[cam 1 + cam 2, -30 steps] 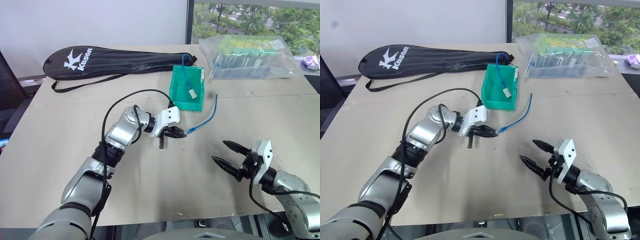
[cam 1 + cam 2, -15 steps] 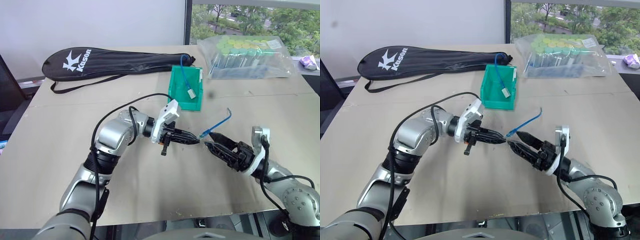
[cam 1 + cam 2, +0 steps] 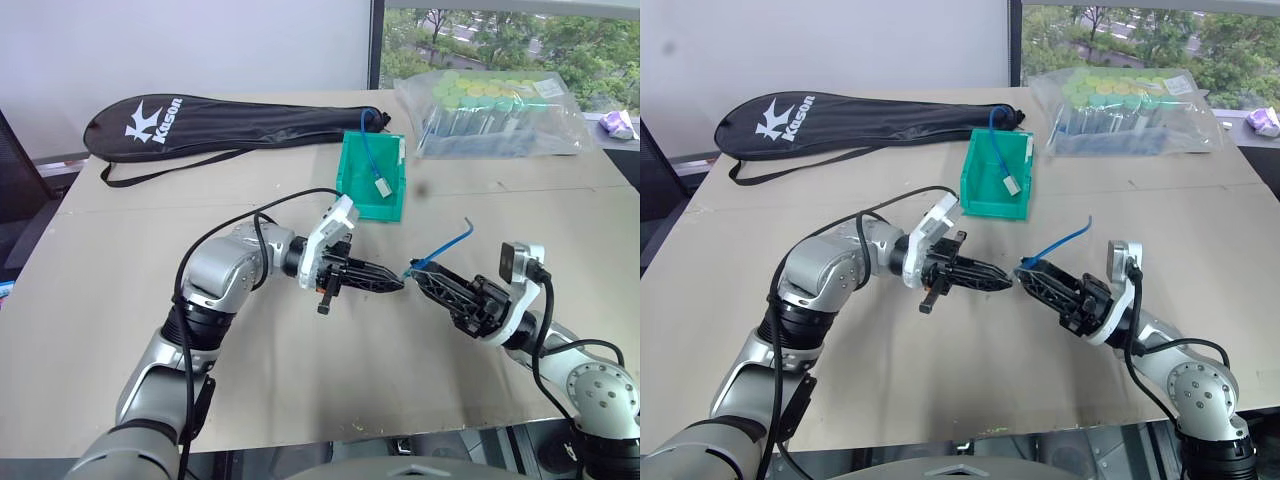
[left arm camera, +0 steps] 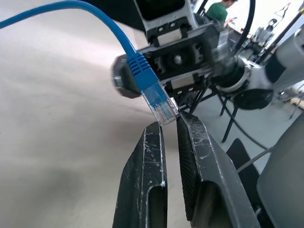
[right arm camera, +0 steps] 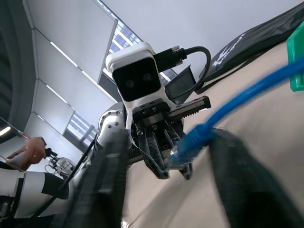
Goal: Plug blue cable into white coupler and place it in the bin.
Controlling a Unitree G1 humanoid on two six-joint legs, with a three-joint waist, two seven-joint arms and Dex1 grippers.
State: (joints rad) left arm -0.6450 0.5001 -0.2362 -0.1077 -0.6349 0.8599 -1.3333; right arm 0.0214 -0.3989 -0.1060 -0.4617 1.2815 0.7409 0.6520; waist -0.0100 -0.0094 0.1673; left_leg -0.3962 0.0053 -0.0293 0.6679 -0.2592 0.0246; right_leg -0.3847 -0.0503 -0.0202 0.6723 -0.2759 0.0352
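The blue cable (image 3: 447, 243) hangs in the air between my two grippers, its free end curling up to the right. Its clear plug (image 4: 159, 104) rests at the tips of my left gripper (image 3: 398, 284), which is shut on the plug's end. My right gripper (image 3: 416, 273) faces the left one tip to tip, and its jaws are still closing around the cable just behind the plug. The green bin (image 3: 352, 172) stands farther back on the table. I cannot see the white coupler.
Inside the bin lies a second blue cord ending in a white block (image 3: 383, 187). A black racket bag (image 3: 200, 120) lies at the back left. At the back right sits a clear bag of green-capped tubes (image 3: 500, 110).
My left gripper lifted the cable off the table and drew back. The right gripper rose, swung in to meet it, and its wide-open jaws began to close around the cable.
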